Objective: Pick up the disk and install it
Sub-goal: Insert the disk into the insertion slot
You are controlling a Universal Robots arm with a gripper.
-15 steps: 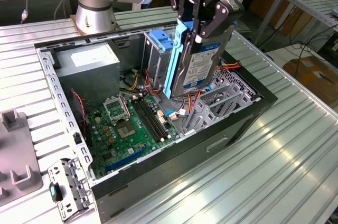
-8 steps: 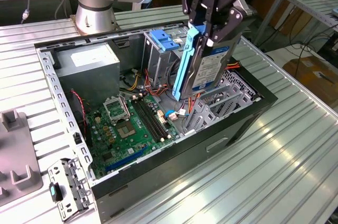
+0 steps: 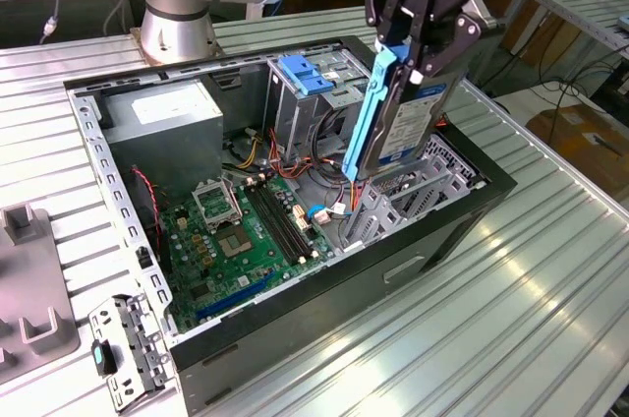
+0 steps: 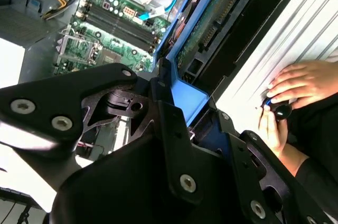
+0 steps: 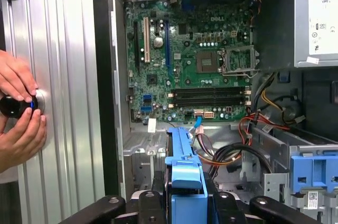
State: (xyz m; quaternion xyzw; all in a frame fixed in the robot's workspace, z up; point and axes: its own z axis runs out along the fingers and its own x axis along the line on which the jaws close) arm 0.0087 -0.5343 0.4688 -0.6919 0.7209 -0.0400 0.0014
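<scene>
My gripper [image 3: 414,55] is shut on the disk [image 3: 405,117], a black hard drive with bright blue rails. It holds the disk on edge, hanging over the right side of the open computer case [image 3: 118,210], just above the metal drive cage [image 3: 393,201]. In the second wrist view the disk's [image 4: 224,15] circuit side and blue rail run away from the gripper [image 4: 177,129] toward the case. The first wrist view has the disk's [image 5: 184,166] blue rail end sticking out of the gripper [image 5: 185,205] above the case floor.
Inside the case lie a green motherboard [image 3: 246,230], a grey power supply [image 3: 162,117], coloured cables and a light-blue bracket [image 3: 305,73]. A person's hands [image 5: 18,108] hold a black knob on the ribbed table beside the case. Grey fixtures [image 3: 29,289] sit at the exterior view's left.
</scene>
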